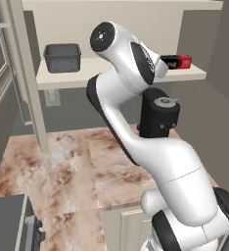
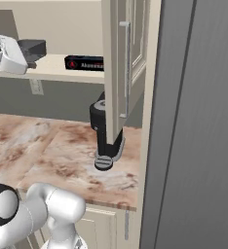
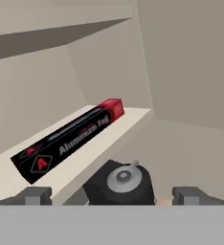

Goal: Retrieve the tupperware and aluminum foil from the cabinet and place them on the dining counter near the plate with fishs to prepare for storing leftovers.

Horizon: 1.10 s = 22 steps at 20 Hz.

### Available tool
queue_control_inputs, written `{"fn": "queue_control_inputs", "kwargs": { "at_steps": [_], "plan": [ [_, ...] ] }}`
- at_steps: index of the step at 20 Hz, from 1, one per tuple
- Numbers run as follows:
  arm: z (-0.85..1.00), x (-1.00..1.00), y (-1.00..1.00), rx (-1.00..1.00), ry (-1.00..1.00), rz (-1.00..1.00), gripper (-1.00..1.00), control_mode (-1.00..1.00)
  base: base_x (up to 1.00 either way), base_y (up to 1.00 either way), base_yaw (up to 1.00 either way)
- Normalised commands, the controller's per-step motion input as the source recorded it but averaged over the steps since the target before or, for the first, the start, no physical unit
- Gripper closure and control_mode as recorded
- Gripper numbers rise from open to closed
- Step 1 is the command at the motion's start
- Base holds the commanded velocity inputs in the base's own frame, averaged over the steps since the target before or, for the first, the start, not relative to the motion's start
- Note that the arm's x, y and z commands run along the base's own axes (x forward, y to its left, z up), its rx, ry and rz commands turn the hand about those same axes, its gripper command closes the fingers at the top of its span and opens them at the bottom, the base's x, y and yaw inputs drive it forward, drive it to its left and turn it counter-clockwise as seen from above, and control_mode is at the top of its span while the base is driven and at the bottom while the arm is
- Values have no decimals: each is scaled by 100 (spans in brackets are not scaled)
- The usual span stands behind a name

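— My end effector (image 3: 109, 195) is spread wide, holding nothing, facing the cabinet (image 1: 121, 19) shelf.

— Where's the aluminum foil (image 3: 70, 139)?

— Along the shelf's front edge, right end; tupperware (image 1: 62, 57) at the left end. A black coffee machine stands on the worktop (image 1: 67, 166) below.

A black coffee machine (image 2: 105, 133) – grey-lidded – stands on the marbled counter (image 1: 62, 166).
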Motion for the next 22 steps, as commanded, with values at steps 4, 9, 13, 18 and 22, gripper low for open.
{"fn": "queue_control_inputs", "kwargs": {
  "at_steps": [4,9,13,18,22],
  "plan": [
    [-8,32,0,0,1,-15,-100,-100,0,0,0],
    [-3,40,0,0,2,-14,-100,-100,0,0,0],
    [0,38,0,0,4,-14,-100,-100,0,0,0],
    [0,37,0,0,11,-13,-100,-100,0,0,0],
    [0,31,3,0,10,-12,-100,-100,0,0,0]
  ]
}}
